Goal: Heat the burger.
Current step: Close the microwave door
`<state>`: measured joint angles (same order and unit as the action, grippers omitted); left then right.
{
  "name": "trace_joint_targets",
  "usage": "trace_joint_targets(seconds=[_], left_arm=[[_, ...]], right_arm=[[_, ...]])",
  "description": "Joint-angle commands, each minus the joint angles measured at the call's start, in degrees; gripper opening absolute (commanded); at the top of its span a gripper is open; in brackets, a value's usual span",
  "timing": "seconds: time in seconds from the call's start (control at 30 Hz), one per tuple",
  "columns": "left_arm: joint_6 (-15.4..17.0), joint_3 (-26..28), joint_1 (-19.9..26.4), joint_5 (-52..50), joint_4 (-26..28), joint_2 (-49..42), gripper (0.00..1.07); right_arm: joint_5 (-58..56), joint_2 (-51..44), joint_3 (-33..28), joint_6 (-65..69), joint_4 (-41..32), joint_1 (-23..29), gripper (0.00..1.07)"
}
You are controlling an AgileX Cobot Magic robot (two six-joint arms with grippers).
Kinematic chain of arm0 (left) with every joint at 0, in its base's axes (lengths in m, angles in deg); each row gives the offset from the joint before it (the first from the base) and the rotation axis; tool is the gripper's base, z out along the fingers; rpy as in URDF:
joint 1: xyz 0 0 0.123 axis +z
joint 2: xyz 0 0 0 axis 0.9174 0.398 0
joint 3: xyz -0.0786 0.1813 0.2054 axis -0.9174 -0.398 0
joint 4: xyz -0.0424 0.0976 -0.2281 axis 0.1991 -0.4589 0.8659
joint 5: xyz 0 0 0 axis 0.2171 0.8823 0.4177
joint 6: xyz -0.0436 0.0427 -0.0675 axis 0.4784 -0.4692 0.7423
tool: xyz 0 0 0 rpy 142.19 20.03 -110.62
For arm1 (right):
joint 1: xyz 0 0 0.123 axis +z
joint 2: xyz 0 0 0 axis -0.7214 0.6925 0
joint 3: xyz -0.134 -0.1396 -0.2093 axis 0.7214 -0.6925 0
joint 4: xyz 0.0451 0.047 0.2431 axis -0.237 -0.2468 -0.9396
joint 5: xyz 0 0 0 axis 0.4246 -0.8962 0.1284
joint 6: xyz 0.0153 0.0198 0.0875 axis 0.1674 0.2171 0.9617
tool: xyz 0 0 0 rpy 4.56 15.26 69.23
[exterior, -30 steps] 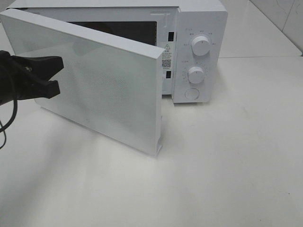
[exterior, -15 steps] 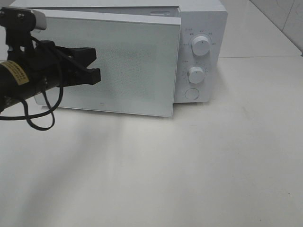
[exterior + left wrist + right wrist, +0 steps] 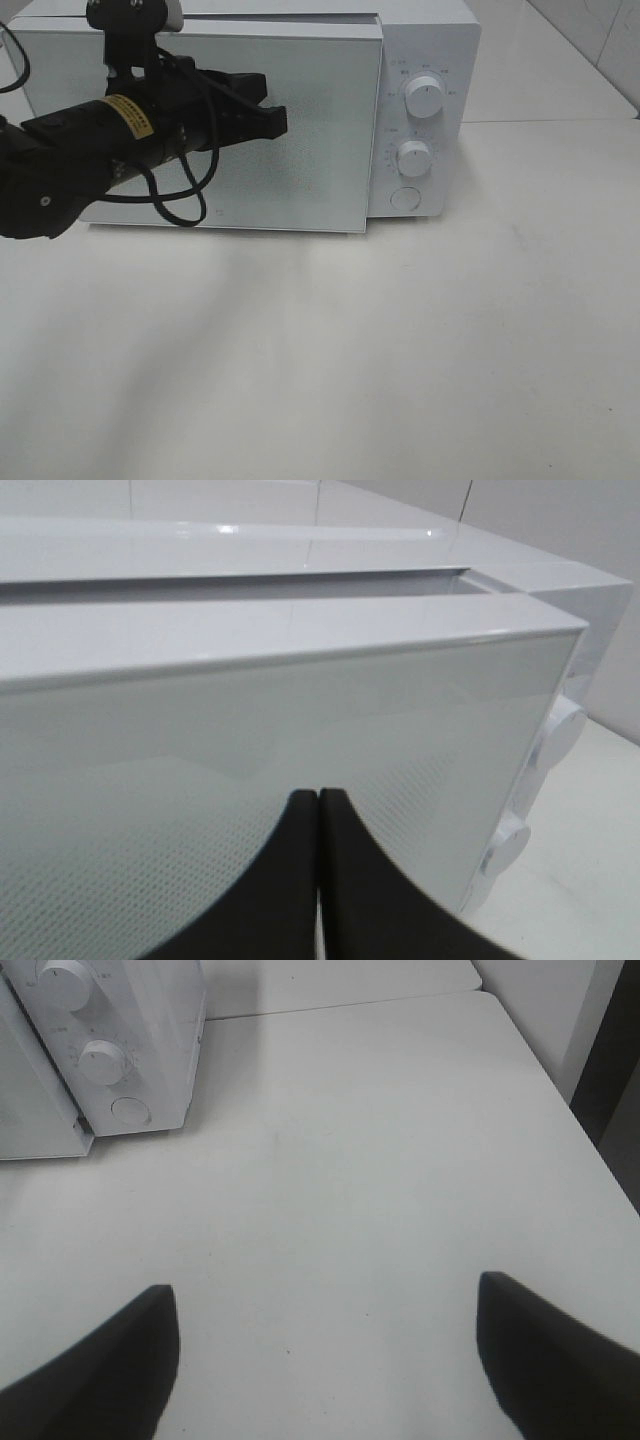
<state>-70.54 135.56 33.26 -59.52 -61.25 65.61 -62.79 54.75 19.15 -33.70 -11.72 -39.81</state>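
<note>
The burger is hidden; no view shows it. The white microwave (image 3: 425, 60) stands at the back of the table, and its door (image 3: 310, 180) sits almost against the body. In the left wrist view a narrow gap still shows along the top of the door (image 3: 300, 640). My left gripper (image 3: 275, 115) is shut with nothing in it, its black tips (image 3: 318, 798) right at the door's front face. My right gripper (image 3: 325, 1285) is out of the high view. It is open over bare table, to the right of the microwave.
Two white knobs (image 3: 425, 98) (image 3: 413, 157) and a round button (image 3: 404, 197) sit on the microwave's right panel. White table (image 3: 450, 350) spreads in front and to the right. A tiled wall (image 3: 600, 40) stands at the back right.
The microwave door has swung from wide open to nearly closed. My left gripper moved right and toward the microwave along with the door. The right gripper has not changed.
</note>
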Motion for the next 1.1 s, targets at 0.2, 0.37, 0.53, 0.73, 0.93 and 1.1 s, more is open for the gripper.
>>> trace_joint_targets(seconds=[0.2, 0.37, 0.53, 0.73, 0.93, 1.1], left_arm=[[-1.2, 7.1, -1.43, 2.29, 2.29, 4.47, 0.0], [-1.26, 11.52, -2.52, 3.27, 3.44, 6.76, 0.0], [-1.66, 15.13, -3.21, 3.38, 5.44, 9.45, 0.0], [-5.33, 18.68, -3.32, 6.3, 8.48, 11.75, 0.0], [-5.67, 20.0, -3.32, 6.3, 9.51, 12.78, 0.0], [-5.79, 20.11, -3.32, 6.3, 9.0, 12.78, 0.0]], right_arm=[[0.57, -0.29, -0.23, 0.4, -0.06, -0.46, 0.76], [0.57, -0.29, -0.23, 0.4, -0.06, -0.46, 0.76], [0.57, -0.29, -0.23, 0.4, -0.06, -0.46, 0.76], [0.57, -0.29, -0.23, 0.4, -0.06, -0.46, 0.76], [0.57, -0.29, -0.23, 0.4, -0.06, -0.46, 0.76], [0.57, -0.29, -0.23, 0.4, -0.06, -0.46, 0.76]])
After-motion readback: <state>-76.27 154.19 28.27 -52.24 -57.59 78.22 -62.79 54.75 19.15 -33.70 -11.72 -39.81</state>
